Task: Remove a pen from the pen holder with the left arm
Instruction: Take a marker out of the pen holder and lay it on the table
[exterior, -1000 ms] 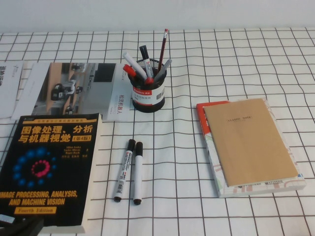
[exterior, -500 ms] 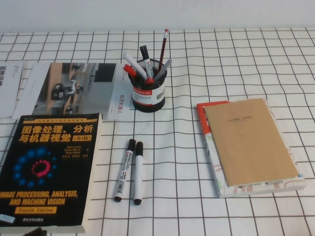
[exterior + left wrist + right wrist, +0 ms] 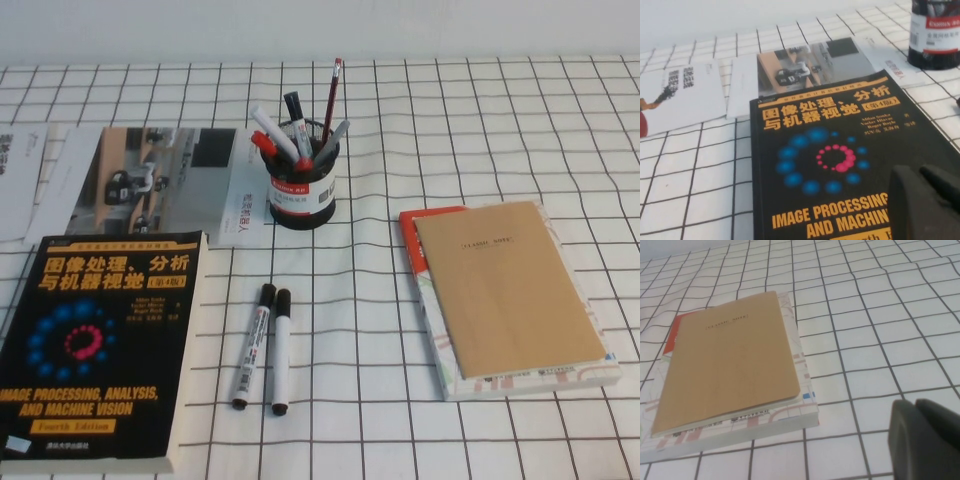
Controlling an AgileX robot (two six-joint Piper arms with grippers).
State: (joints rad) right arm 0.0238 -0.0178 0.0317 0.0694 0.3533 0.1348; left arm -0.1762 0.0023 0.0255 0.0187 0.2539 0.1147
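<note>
Hovering closed over the textbook [image 3: 100, 340] at lower left, the left claw [image 3: 919, 172] sits short of the pen holder [image 3: 302, 195], upper centre, pens [image 3: 297, 120] standing for pinching; right claw [image 3: 915, 405], closed, idles by the notebook [image 3: 505, 290].

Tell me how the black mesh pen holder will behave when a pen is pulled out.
The black mesh pen holder looks light and top-loaded with tall pens, so it may tip or drag. The pens lean loosely outward, so one should probably slide free. The left claw sits by the black textbook, the right claw near the tan notebook.
</note>
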